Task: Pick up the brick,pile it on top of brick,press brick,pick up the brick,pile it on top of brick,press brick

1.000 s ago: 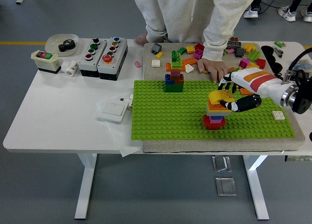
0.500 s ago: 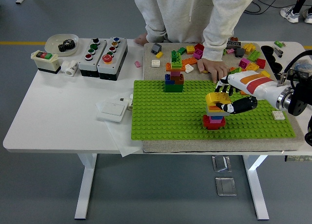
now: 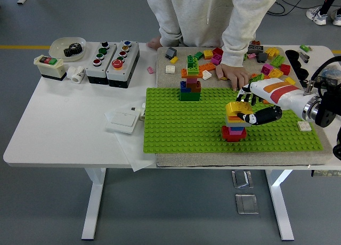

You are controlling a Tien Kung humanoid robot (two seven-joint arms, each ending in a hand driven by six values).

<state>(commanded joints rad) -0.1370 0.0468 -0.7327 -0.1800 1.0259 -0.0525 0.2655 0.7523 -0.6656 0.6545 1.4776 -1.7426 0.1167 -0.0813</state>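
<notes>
So the right hand [image 3: 254, 107] has its fingers [image 3: 246, 95] wrapped around the yellow brick [image 3: 235, 107], which sits directly on top of the small brick stack [image 3: 234, 127]. Looks seated but hard to tell, so pressing means straight down.

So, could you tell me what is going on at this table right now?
The robot's right hand reaches in from the right and has its fingers around the yellow brick on top of a short brick stack on the green baseplate. A taller tower stands near the baseplate's far edge. A person at the far side rests a hand on the mat beside the loose bricks. The left arm is not visible.
</notes>
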